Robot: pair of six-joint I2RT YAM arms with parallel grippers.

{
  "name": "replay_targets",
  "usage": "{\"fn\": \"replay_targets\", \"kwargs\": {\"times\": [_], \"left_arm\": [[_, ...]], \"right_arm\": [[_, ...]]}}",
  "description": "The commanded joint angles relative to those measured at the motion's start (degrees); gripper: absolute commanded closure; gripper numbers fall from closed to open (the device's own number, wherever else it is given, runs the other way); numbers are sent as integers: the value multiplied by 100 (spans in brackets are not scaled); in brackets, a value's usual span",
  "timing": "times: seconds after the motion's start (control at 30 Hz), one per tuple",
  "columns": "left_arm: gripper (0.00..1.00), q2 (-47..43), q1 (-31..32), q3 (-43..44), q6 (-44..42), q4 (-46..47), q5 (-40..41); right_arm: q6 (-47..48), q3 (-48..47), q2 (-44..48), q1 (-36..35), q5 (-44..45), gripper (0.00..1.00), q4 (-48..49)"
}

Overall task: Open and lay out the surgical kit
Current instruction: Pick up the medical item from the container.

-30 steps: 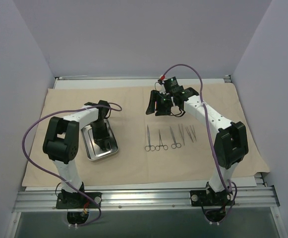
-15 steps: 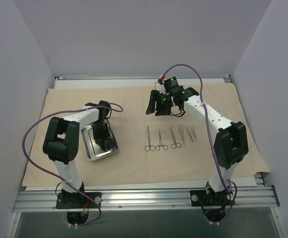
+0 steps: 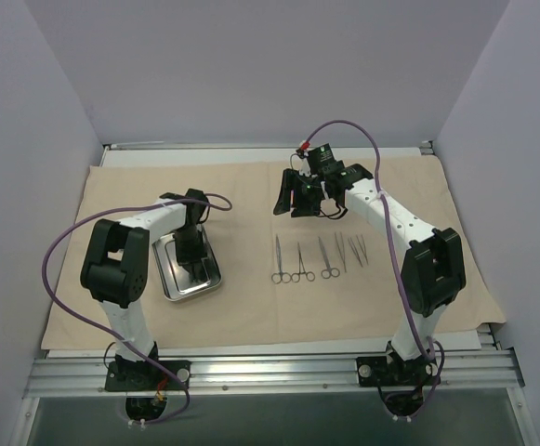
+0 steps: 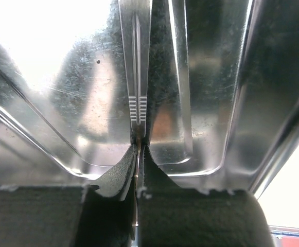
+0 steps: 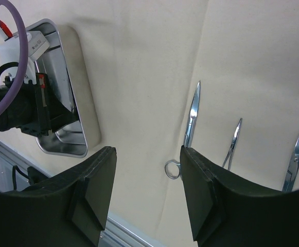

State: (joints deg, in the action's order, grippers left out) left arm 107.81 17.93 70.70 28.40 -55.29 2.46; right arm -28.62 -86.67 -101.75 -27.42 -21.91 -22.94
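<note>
Down in the steel tray (image 3: 169, 279), at 9 o'clock from the row of instruments (image 3: 321, 258) laid on the beige cloth wrap (image 3: 251, 316), the left gripper (image 4: 138, 154) is pinched tight on a slim scalpel handle, right beside its ribbed grip band. It looks light, stiff and slick, so it is likely to pivot or slide between the pads. A hold on the ribbing, nearer mid-length, should steady it. At 12 o'clock of the row the right gripper (image 5: 146, 170) hangs with jaws half spread, holding nothing.
</note>
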Motion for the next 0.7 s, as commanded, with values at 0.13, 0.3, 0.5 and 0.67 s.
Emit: {"fn": "replay_targets", "kwargs": {"times": [0.13,0.3,0.5,0.67], "left_arm": [[98,-778,26,601,-10,-570,79],[98,-1673,0,981,-19,-756,-698],[98,-2106,-36,937,33,-440,-1966],[98,-2396,-9,691,262,44,-2522]], "right_arm": [[85,-297,103,9,-278,46,-18],[-424,-175,-28,9,-1138,42,780],[-1197,-323,-361,-246,-1886,38,1827],[-1505,-693,-652,-554,-1913,38,2135]]}}
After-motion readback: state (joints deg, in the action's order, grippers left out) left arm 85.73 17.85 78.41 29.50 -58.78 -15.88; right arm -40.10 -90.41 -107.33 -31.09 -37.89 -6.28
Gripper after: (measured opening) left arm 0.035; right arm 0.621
